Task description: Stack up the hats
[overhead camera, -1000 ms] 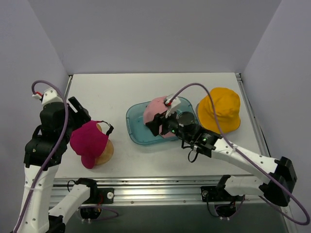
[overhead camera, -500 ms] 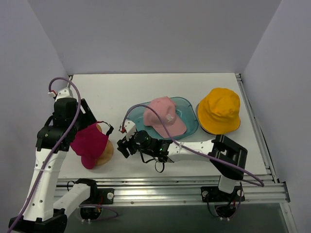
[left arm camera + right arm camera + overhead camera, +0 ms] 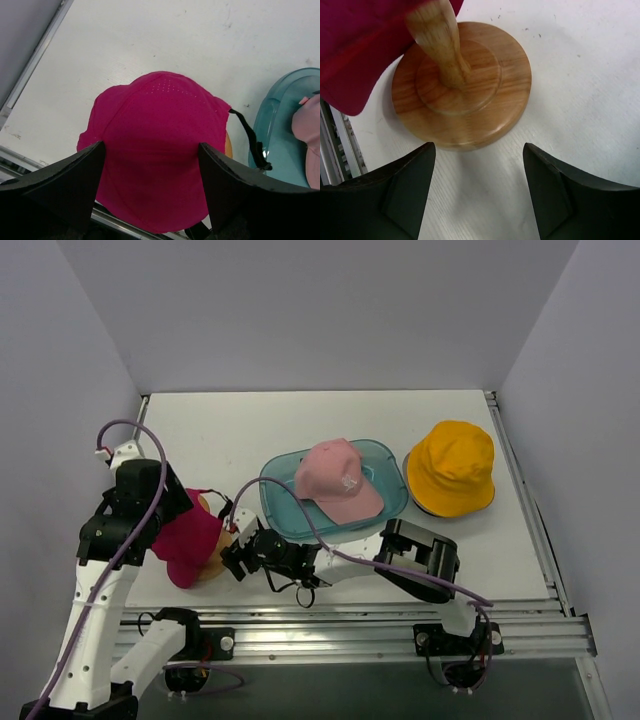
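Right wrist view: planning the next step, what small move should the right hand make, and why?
Probably ease the right hand forward to grip the round wooden stand's disc base and steady it: its fingers stand open just short of it, while the open left hand hangs over the magenta cloth hat on that stand.

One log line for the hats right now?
left gripper: open over magenta hat on stand | right gripper: open by stand base | pink hat: on tray | yellow hat: far right
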You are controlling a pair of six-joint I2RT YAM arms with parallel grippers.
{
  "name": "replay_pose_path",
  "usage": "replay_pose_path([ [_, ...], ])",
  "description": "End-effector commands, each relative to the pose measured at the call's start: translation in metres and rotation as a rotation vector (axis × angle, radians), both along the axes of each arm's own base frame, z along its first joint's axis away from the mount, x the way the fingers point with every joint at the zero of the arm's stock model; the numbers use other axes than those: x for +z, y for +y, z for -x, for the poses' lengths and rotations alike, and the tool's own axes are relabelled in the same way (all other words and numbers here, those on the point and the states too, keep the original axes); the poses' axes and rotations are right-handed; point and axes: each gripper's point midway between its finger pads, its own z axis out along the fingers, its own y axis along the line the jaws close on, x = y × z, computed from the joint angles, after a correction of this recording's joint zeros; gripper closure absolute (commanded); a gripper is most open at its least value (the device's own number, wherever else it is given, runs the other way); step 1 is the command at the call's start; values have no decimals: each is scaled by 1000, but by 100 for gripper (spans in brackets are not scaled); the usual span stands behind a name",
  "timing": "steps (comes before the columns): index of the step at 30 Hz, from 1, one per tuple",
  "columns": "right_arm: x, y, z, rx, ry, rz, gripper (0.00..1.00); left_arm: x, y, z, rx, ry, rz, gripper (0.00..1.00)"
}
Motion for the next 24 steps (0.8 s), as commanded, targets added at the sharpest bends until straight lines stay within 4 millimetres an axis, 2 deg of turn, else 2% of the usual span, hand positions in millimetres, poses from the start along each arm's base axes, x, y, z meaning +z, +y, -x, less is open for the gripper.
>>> replay_pose_path([
  [1, 44, 25, -5, -46, -67, -130, 33, -15, 3, 1, 35, 15, 7, 16],
  [4, 29, 27, -1, -51, -65, -101, 30, -30, 1, -2, 37, 53, 12, 16],
  [5, 21, 26, -2, -65, -71, -84, 29, -28, 1, -3, 38, 51, 11, 17],
  [10, 8, 31, 0, -64, -65, -78, 28, -27, -3, -8, 22, 28, 28, 16],
  [11, 4, 33, 2, -59, -67, -72, 25, -28, -3, -9, 20, 32, 29, 17],
  [14, -4, 34, 2, -79, -84, -46, 23, -34, -4, -13, 18, 56, 25, 17],
  [20, -21, 35, -7, -133, -101, -9, 23, -36, -12, -24, 6, 21, 64, 17],
  [24, -22, 39, -20, -193, -117, -9, 23, -43, -14, -32, 8, 29, 72, 17],
])
